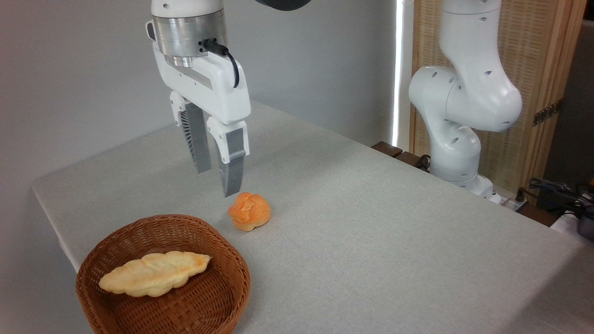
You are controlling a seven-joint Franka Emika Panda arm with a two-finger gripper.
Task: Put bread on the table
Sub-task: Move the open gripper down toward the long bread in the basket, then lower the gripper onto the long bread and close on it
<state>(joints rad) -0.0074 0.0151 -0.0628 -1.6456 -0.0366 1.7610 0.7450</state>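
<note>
The wicker basket (116, 246) sits at the table's near left corner and holds only the bread (154, 273), lying lengthwise across its floor, browned tip to the right; the gripper (217, 181) hangs above the table (371, 222), up and right of the basket, jaws parted with nothing between them; a small orange bun (249, 211) rests on the cloth just beside its lower fingertip; the right half of the tabletop lies bare, the arm's base (457, 153) beyond the far edge.
</note>
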